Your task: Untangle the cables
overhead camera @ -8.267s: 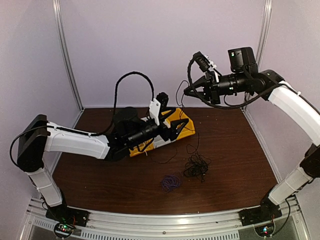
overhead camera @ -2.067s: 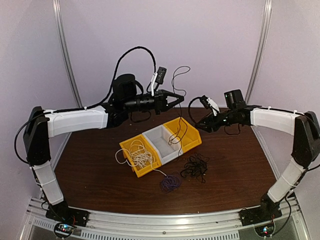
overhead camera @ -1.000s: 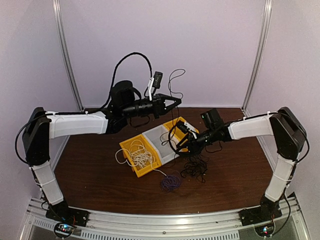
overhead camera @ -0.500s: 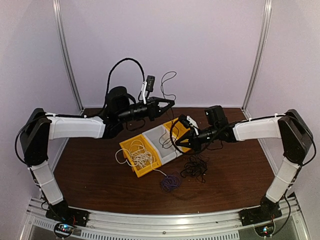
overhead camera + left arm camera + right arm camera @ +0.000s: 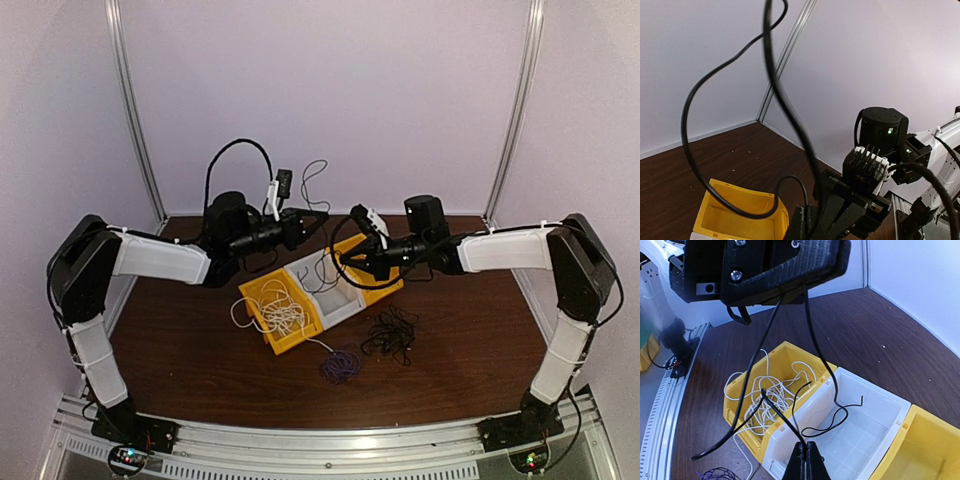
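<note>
A thin black cable [image 5: 316, 172] loops up from my left gripper [image 5: 321, 218], which is shut on it above the bins, and hangs down into the white bin [image 5: 343, 300]. My right gripper [image 5: 347, 257] is shut on a lower stretch of the same black cable [image 5: 781, 422], just over the white bin [image 5: 875, 405]. The left wrist view shows the left gripper [image 5: 807, 222] pinching that black cable [image 5: 774, 75]. White cable [image 5: 282, 314] lies piled in the left yellow bin [image 5: 251, 299]. A purple cable [image 5: 342, 365] and a black tangle [image 5: 392, 335] lie on the table.
Three joined bins sit mid-table; the right yellow bin [image 5: 385, 281] holds nothing I can see. One white strand trails over the bin's rim toward the purple coil. Side posts [image 5: 135, 120] and the back wall close in the table.
My right gripper closed on the black cable and lifted slightly toward the left gripper. My left gripper drew back to the left and lower, still holding the cable.
</note>
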